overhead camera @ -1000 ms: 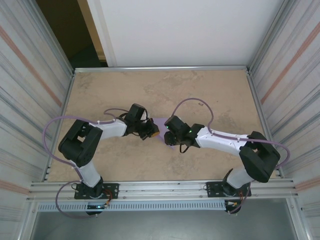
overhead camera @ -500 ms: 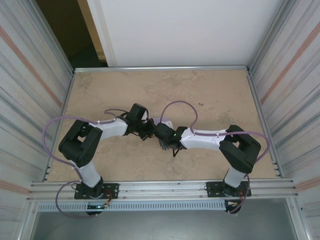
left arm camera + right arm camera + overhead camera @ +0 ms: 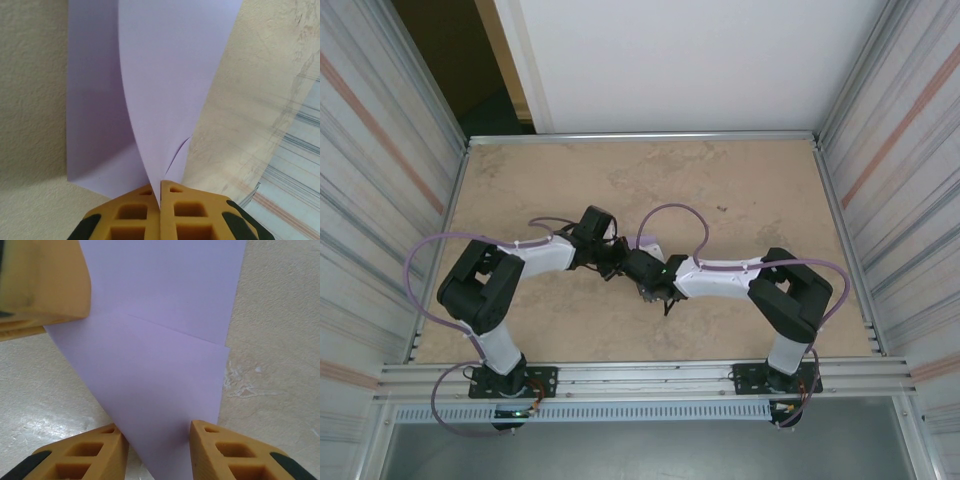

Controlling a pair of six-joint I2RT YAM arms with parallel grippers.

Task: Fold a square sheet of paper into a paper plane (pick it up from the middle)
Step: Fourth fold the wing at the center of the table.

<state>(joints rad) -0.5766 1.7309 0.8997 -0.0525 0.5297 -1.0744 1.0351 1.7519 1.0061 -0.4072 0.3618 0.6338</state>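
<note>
While the left gripper (image 3: 161, 191) is pinching the square sheet of paper (image 3: 170, 80) steady, the half-open right gripper (image 3: 157, 439) is straddling it.

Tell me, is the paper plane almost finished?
Not nearly. Done: the lavender paper already has one fold edge across it. In hand: the left claw is shut on a lifted, curling part, while the open right claw straddles a corner on the table. Left: no pointed dart shape yet, so most folds remain.

Beige tabletop (image 3: 750, 180), striped walls (image 3: 380, 150)
</note>
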